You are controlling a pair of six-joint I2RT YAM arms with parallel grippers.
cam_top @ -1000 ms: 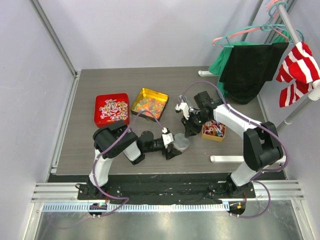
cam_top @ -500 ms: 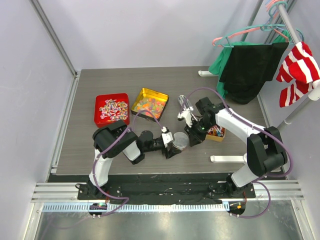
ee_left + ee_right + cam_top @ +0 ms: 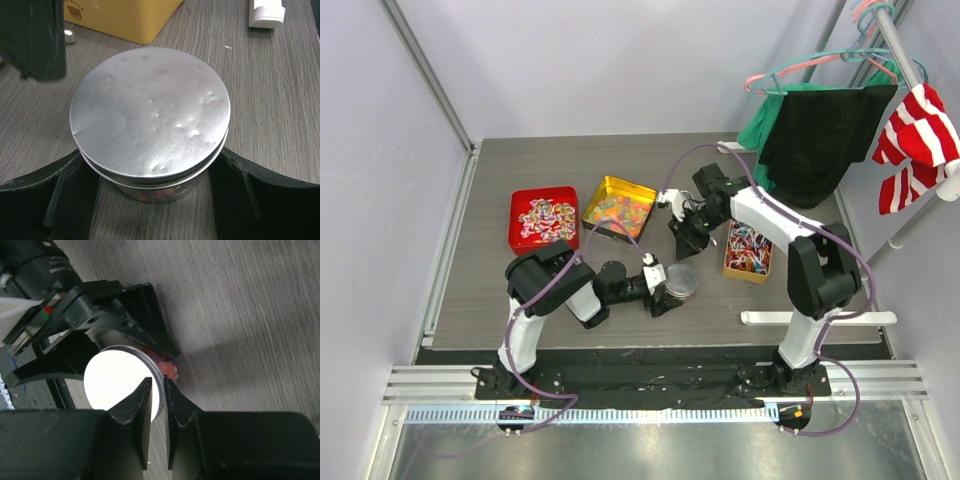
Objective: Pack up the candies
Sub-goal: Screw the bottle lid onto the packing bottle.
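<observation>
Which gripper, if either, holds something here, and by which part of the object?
The left gripper holds the lidded jar by opposite sides of its body, below the metal lid. The right gripper is nearly closed above it and holds nothing.

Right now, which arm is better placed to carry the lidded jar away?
Left. Its pincer already straddles the round jar under the silver lid, fingers on both sides. The right pincer hangs above, nearly closed, holding nothing.

L hand (image 3: 665,287) grips lidded jar (image 3: 681,281).
</observation>
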